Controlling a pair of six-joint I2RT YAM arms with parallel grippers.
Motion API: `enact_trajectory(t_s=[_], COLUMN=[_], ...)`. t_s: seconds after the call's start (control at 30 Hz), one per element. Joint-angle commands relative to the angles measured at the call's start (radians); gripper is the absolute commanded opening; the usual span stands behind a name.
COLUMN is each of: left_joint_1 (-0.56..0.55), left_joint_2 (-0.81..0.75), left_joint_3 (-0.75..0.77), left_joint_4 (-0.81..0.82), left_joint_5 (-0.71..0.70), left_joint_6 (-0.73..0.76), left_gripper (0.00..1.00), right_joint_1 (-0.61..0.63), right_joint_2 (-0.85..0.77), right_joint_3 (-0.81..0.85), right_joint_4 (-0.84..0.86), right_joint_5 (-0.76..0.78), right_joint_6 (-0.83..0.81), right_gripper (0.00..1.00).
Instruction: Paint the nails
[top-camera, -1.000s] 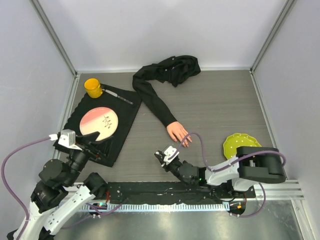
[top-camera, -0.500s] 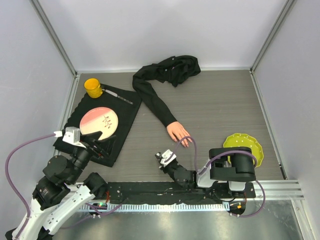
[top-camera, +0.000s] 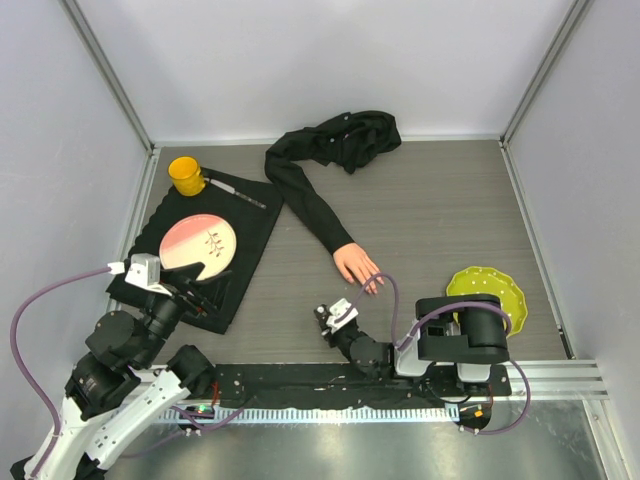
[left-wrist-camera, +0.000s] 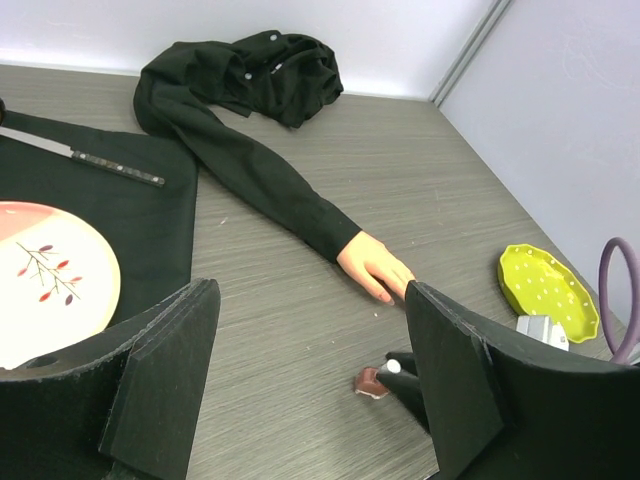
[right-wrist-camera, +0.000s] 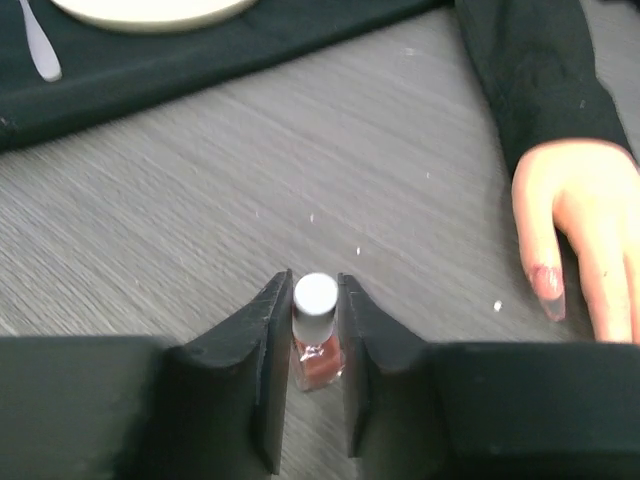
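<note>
R pincer (right-wrist-camera: 314, 288) straddles polish bottle (right-wrist-camera: 317, 358) — grip unclear; nails (right-wrist-camera: 547, 279) nearby.

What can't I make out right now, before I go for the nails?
- Right wrist view: whether the right hand touches the polish bottle; the fit is too close to tell.
- Right wrist view: most nails, as the mannequin hand is cut off by the frame edge.
- Top view: nails too small to judge.
</note>
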Motion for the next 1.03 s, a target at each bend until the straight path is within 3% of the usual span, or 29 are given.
enact_trajectory(t_s=[0.0, 0.03, 0.07, 0.17, 0.3, 0.37, 0.4, 0.43, 0.5, 0.53, 0.6, 0.77, 0.8, 1.0], left_joint_1=[0.003, 0.003, 0.002, 0.002, 0.002, 0.002, 0.002, 0.002, 0.002, 0.002, 0.003, 0.002, 0.002, 0.002], left_joint_2=[0.002, 0.002, 0.002, 0.005, 0.001, 0.000, 0.002, 0.007, 0.013, 0.016, 0.033, 0.118, 0.131, 0.151], left_joint_3=[0.012, 0.012, 0.012, 0.013, 0.013, 0.013, 0.012, 0.013, 0.015, 0.015, 0.024, 0.093, 0.102, 0.180], left_joint_4=[0.021, 0.023, 0.021, 0.021, 0.020, 0.020, 0.020, 0.018, 0.015, 0.015, 0.011, -0.058, -0.071, -0.071], left_joint_5=[-0.008, -0.010, -0.011, -0.013, -0.013, -0.013, -0.013, -0.013, -0.002, 0.000, -0.002, -0.020, -0.014, 0.044], left_joint_6=[0.001, 0.003, 0.003, 0.005, 0.005, 0.006, 0.005, 0.003, -0.005, -0.006, -0.017, -0.045, -0.049, -0.058], left_gripper=[0.79, 0.79, 0.79, 0.79, 0.79, 0.79, 0.79, 0.79, 0.79, 0.80, 0.81, 0.81, 0.81, 0.88], right_joint_1=[0.005, 0.006, 0.005, 0.005, 0.005, 0.003, -0.001, -0.003, -0.005, -0.006, -0.006, -0.006, -0.006, -0.006], right_joint_2=[-0.033, -0.053, -0.074, -0.194, -0.373, -0.464, -0.487, -0.499, -0.521, -0.529, -0.582, -0.837, -0.957, -1.402], right_joint_3=[-0.018, -0.015, -0.011, 0.034, 0.150, 0.228, 0.333, 0.395, 0.569, 0.624, 0.728, 0.752, 0.738, 0.650], right_joint_4=[0.265, 0.220, 0.184, -0.026, -0.371, -0.679, -0.800, -1.081, -1.342, -1.595, -1.842, -2.023, -2.032, -1.902], right_joint_5=[0.049, 0.052, 0.057, 0.062, 0.046, 0.052, 0.063, 0.090, 0.161, 0.175, 0.178, 0.083, 0.068, 0.025], right_joint_6=[0.008, 0.009, 0.012, 0.025, 0.078, 0.152, 0.189, 0.233, 0.372, 0.432, 0.546, 0.661, 0.672, 0.554], right_gripper=[0.49, 0.51, 0.60, 0.67, 0.69, 0.70, 0.70, 0.70, 0.73, 0.77, 0.85, 0.93, 0.94, 1.00])
